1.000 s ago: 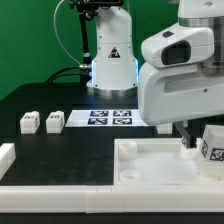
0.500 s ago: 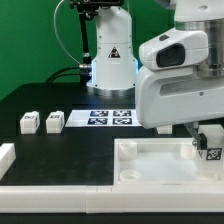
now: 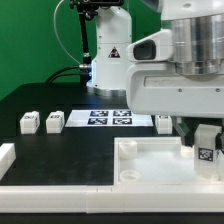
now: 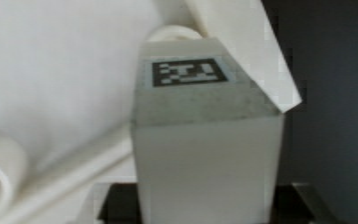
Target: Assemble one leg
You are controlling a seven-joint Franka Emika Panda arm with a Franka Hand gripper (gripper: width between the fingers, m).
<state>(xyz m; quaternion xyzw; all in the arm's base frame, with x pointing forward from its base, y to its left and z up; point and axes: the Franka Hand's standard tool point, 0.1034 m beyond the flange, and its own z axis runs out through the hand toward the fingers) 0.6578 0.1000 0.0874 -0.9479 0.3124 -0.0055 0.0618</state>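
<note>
Leg (image 3: 207,150) held standing in the tabletop's corner socket.
Fingers (image 3: 188,135) clamped on it; turned tilted or off-centre, it could jam in the tabletop's socket or slip.

Counted four small white block legs, each much longer than wide. Found the first leg (image 3: 29,122) and the second leg (image 3: 55,121) lying flat on the black tabletop at the exterior view's left, side by side but apart, dark marks on them. Spotted the third leg (image 3: 163,124) lying flat farther right, partly hidden. Caught the fourth leg (image 3: 207,143) at the near right, upright between the jaws, marker facing near. Noted in the wrist view (image 4: 202,140) its black-and-white square marker on one face.
</note>
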